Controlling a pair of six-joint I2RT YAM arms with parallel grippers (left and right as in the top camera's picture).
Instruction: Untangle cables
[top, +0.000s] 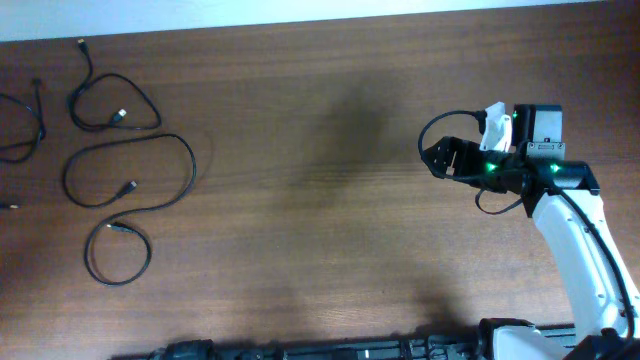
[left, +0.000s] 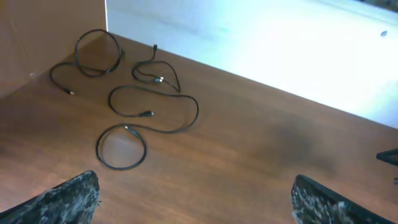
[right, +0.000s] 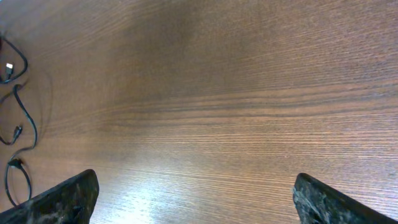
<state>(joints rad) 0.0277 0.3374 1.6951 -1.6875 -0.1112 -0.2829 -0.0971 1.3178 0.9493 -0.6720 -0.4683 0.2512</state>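
Worktop: bare brown wood grain.

Cables: three thin black cords, all lying flat toward the left edge, from the far-left corner down to well past mid-depth. None crossed another in the overhead view.
- Long cable: swept in a wide S. One plug end was tucked inside the upper curve. The lower end closed into a round loop, which was the part nearest the near edge.
- Second cable: a smaller loop just beyond the long cable on the far-edge side. It was near the long cable but not touching it. A pale plug sat inside the loop, and a tail ran up toward the far edge.
- Third cable: at the left edge, partly cut off by the overhead frame. The left wrist view showed it as a round loop with a trailing tail.

Right gripper: hung over bare wood toward the right edge, about midway between the far and near edges, and pointed toward the left edge. In the right wrist view its fingers stood spread wide with only wood grain between them. It was well apart from every cable. Green lights showed on the right arm.

Left gripper: not visible in the overhead view. In the left wrist view its fingers stood spread wide and held nothing. The cables lay ahead of it, clear of both fingers.
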